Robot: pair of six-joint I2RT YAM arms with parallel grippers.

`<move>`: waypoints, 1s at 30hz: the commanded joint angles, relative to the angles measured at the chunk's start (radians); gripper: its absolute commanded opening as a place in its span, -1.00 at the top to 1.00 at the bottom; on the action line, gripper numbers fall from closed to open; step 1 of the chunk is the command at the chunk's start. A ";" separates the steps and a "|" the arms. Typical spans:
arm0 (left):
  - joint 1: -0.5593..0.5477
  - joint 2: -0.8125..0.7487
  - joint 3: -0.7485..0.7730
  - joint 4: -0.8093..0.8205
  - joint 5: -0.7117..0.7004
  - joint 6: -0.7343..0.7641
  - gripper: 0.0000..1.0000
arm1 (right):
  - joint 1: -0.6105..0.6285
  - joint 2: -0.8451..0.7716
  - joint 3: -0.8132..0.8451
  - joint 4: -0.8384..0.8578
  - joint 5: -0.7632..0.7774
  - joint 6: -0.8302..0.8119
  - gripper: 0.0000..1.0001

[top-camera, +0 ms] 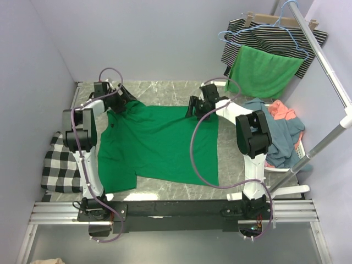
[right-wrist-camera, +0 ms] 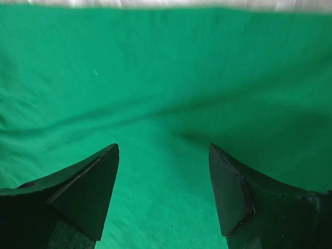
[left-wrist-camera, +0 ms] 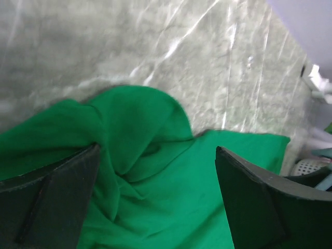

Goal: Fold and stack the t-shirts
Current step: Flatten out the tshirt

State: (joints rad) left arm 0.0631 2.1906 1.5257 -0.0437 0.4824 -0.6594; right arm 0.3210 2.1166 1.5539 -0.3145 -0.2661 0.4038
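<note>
At the far left of the counter point(top-camera: 231, 148) a black-and-white checked cloth point(top-camera: 60, 162) lay off the edge, no part of my job. My left end effector point(top-camera: 113, 99) hung over the far left corner of the emerald green t-shirt point(top-camera: 159, 143), its jaws wide apart and holding nothing. Under it the sleeve was twisted into a bunched knot of folds. The shirt itself lay spread across the middle of the counter, mostly flat. My right end effector point(top-camera: 195, 105) sat over the shirt's far right edge, jaws likewise apart, with smooth cloth beneath them and nothing gripped. Further right, the dusty blue t-shirt point(top-camera: 275, 140) and the coral t-shirt point(top-camera: 281, 111) waited heaped in a white basket point(top-camera: 300, 148). I judged this to be the laying-out step, with no fold yet made. The next move seemed to call for closing my left jaws on that crumpled sleeve and drawing it flat, while the right pinched the far edge for the first fold.
</note>
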 commanded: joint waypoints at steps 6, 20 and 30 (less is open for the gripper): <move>-0.002 0.061 0.172 -0.013 -0.062 0.050 -0.99 | 0.015 0.042 -0.041 -0.037 0.017 -0.008 -0.51; 0.006 0.202 0.439 -0.168 -0.234 0.188 -0.96 | 0.018 0.049 -0.074 -0.074 0.091 -0.010 -0.48; -0.040 0.228 0.542 -0.412 -0.222 0.451 -0.83 | 0.016 0.051 -0.072 -0.074 0.091 -0.023 -0.49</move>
State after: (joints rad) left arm 0.0425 2.4207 2.0075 -0.3416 0.2565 -0.3515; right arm 0.3340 2.1281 1.5257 -0.3149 -0.2253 0.4034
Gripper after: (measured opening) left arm 0.927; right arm 0.742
